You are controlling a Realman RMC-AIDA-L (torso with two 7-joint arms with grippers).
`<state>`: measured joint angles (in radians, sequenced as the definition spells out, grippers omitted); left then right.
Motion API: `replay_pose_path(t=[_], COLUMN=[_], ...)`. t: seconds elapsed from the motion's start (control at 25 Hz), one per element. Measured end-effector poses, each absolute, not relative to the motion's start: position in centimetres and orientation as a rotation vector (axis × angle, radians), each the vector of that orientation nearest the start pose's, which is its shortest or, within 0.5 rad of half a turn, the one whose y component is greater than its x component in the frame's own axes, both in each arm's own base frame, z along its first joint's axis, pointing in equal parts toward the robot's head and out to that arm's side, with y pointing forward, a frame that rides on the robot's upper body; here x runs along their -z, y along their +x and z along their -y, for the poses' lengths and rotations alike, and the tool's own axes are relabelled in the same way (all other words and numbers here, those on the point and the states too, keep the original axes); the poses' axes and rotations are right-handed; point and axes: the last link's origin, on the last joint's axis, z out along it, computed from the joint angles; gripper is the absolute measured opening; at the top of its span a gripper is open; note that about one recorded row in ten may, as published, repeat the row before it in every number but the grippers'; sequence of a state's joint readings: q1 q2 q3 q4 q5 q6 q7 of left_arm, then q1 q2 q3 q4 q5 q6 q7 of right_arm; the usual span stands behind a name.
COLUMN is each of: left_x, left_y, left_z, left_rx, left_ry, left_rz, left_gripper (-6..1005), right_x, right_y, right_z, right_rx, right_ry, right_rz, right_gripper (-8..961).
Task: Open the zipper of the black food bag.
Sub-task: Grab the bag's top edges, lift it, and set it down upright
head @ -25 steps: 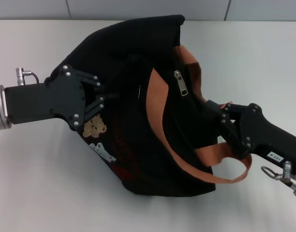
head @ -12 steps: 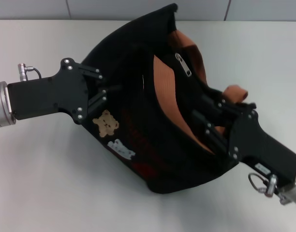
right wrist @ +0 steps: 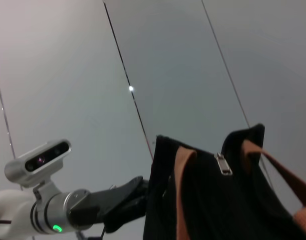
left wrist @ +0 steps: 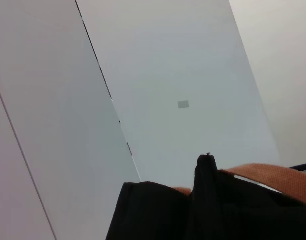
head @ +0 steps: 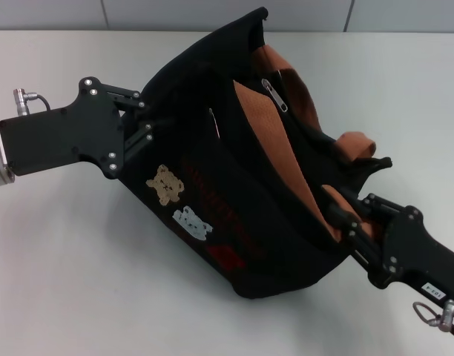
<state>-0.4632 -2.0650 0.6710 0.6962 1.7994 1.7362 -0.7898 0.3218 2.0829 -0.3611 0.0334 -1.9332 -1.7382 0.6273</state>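
Zipper (head: 274, 95) status first: the silver pull tab lay on the top panel of the black food bag (head: 234, 185), toward the far end, between the two orange-brown straps (head: 268, 130). Whether the teeth beside it had parted, you could not tell.

Working left to right in your head view:

- Left gripper (head: 159, 126) reached in from the left edge and met the bag's left upper side. Its fingers were pressed into the black fabric and seemed clamped on it, though the tips were hidden against the cloth.
- The bag sat tilted on the white table (head: 79, 267), its far corner raised. A tan bear patch (head: 165, 184) and a white patch (head: 192, 222) faced the camera on the near side panel, with faint red lettering beside them.
- Right gripper (head: 344, 219) came in from the lower right and touched the bag's right end by the bunched strap; its fingers stood part open.

Right wrist view showed the pull tab (right wrist: 223, 164) near the bag's upper edge, and the left gripper (right wrist: 135, 197) touching the bag's side.
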Motion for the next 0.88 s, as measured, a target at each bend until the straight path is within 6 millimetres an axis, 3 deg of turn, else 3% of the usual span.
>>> replay_pose_path(t=[0.36, 0.88], left_x=[-3.1, -3.0], left_y=[-24.4, -22.8], left_z=[-31.0, -30.2], left_rx=[0.852, 0.951], left_ry=[-2.575, -2.577], left_rz=[-0.311, -0.497], left_gripper=[85, 85], right_x=[7.9, 11.6], right_y=[28.3, 21.3], right_z=[-22.4, -30.2], right_rx=[-1.186, -1.093], right_ry=[-2.438, -2.628], right_rz=[-0.739, -0.851], right_gripper=[256, 230])
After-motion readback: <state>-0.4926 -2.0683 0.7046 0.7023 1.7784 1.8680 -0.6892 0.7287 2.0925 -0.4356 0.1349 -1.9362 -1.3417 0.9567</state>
